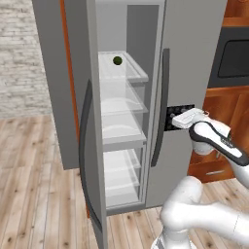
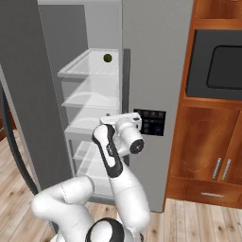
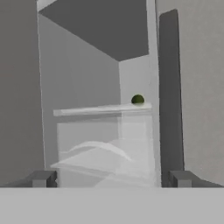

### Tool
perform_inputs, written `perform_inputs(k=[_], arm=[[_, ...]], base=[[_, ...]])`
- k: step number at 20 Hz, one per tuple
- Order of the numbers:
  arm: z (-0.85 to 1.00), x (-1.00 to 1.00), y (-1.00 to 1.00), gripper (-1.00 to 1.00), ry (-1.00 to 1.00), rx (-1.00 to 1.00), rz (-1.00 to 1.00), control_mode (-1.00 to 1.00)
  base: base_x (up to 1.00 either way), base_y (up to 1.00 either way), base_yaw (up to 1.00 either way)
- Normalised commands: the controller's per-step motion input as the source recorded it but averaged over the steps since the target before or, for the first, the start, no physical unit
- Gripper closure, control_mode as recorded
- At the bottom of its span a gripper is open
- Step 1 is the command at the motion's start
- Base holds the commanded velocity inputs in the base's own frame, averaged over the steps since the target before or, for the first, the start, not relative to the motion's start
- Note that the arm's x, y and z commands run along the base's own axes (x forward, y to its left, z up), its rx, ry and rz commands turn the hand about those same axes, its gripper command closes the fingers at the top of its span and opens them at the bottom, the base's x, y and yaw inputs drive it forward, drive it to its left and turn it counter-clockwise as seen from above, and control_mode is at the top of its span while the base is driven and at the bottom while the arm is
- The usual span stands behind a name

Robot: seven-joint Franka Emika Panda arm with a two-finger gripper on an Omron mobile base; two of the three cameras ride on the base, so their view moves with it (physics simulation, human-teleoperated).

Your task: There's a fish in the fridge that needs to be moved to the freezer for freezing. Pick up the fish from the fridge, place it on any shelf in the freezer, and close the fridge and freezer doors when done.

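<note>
The robot's two-finger end effector [image 3: 112, 178] hangs open and empty before the wide grey fridge [image 3: 103, 131] with clear glass shelves. Beyond and above it, a dark green ball [image 3: 137, 100] rests on a glass shelf [image 3: 100, 110]. The fish's whereabouts cannot be told.

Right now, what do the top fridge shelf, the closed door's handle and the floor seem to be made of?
Shelf: probably clear glass or plastic with a pale rim; the back wall shows through.
Handle: dark grey and matte, plastic or coated metal; which one is unclear.
Floor: light wood planks, with visible grain and seams.
</note>
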Motion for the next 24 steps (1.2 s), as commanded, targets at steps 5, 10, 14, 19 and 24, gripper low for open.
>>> perform_inputs(k=[5, 10, 14, 19, 24], arm=[[1.0, -0.59, -0.02, -1.0, 0.37, -0.06, 0.0, -1.0], [0.78, -0.95, 0.03, -1.0, 0.53, 0.01, -0.01, -1.0], [0.2, -0.95, 0.25, -1.0, 0.38, 0.01, -0.03, -1.0], [-0.09, -0.89, 0.63, -1.0, 0.1, 0.04, -0.03, -1.0], [-0.05, -0.73, 0.74, -1.0, 0.0, 0.06, -0.04, -1.0]], base=[[0.0, 0.0, 0.0], [0.0, 0.0, 0.0], [0.0, 0.0, 0.0], [0.0, 0.0, 0.0], [0.0, 0.0, 0.0]])
